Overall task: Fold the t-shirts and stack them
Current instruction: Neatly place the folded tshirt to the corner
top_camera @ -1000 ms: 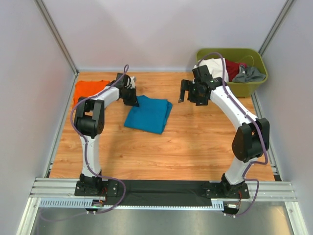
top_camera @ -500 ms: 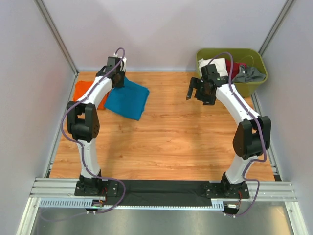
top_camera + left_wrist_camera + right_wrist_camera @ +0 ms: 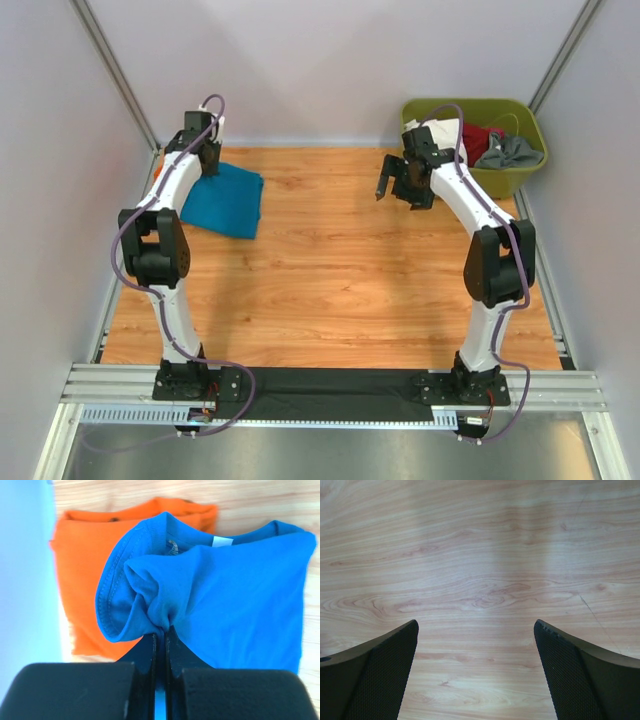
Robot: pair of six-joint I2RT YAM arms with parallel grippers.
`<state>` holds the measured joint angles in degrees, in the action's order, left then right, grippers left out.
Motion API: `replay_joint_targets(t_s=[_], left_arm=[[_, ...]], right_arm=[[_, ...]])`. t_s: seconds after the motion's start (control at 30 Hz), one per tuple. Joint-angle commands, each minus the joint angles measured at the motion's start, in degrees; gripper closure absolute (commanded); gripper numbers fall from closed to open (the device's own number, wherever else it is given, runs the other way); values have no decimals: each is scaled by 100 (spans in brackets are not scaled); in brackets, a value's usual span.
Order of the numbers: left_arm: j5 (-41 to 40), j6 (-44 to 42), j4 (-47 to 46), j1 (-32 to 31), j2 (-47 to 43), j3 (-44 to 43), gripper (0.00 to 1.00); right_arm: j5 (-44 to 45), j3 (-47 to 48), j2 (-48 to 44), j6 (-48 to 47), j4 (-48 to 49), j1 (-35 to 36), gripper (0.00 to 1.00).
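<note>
The folded teal-blue t-shirt (image 3: 227, 198) is held up by my left gripper at the back left of the table, over the orange t-shirt. Only a sliver of orange (image 3: 158, 172) shows in the top view. In the left wrist view the blue shirt (image 3: 240, 600) hangs bunched from my left gripper (image 3: 160, 630), whose jaws are shut on its collar edge, above the folded orange shirt (image 3: 80, 570). In the top view my left gripper (image 3: 203, 152) is at the shirt's back left corner. My right gripper (image 3: 392, 180) is open and empty over bare table; its fingers (image 3: 380, 665) frame plain wood in the right wrist view.
An olive-green tub (image 3: 520, 172) with white, red and grey clothes stands at the back right, just behind my right arm. White walls close the left, back and right sides. A metal rail runs along the near edge.
My left gripper has lifted the blue shirt and carried it from the table's middle left to the back left, above the orange shirt. My right gripper has drifted slightly back and stayed open.
</note>
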<state>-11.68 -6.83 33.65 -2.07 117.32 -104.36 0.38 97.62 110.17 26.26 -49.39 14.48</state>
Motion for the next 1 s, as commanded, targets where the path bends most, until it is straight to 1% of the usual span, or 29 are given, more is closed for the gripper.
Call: replay_joint_targets(t_s=[0.0, 0.1, 0.23, 0.27, 0.4, 0.43, 0.67, 0.9, 0.97], left_arm=[[-53, -380, -8, 171, -148, -567, 100], [-44, -319, 133, 171, -95, -770, 100], [-176, -310, 221, 171, -112, -762, 100], [-237, -336, 230, 319, -113, -744, 100], [-299, -363, 221, 461, -78, -814, 100], [-317, -372, 212, 479, -69, -849, 100], [-238, -503, 326, 593, -16, -1209, 100], [-194, -749, 300, 646, 203, -1377, 100], [-176, -776, 256, 716, 300, -1307, 100]], right_arm=[[50, 476, 232, -7, -9, 2, 0], [58, 626, 408, -68, -89, -7, 0], [50, 933, 593, -104, -203, -33, 0], [50, 986, 663, -104, -229, -42, 0], [50, 1215, 830, -112, -326, -59, 0], [-133, 1267, 883, -112, -335, -77, 0], [-179, 1400, 1024, -104, -370, -77, 0], [-240, 1522, 1112, -112, -396, -95, 0], [-240, 1567, 1147, -130, -431, -103, 0]])
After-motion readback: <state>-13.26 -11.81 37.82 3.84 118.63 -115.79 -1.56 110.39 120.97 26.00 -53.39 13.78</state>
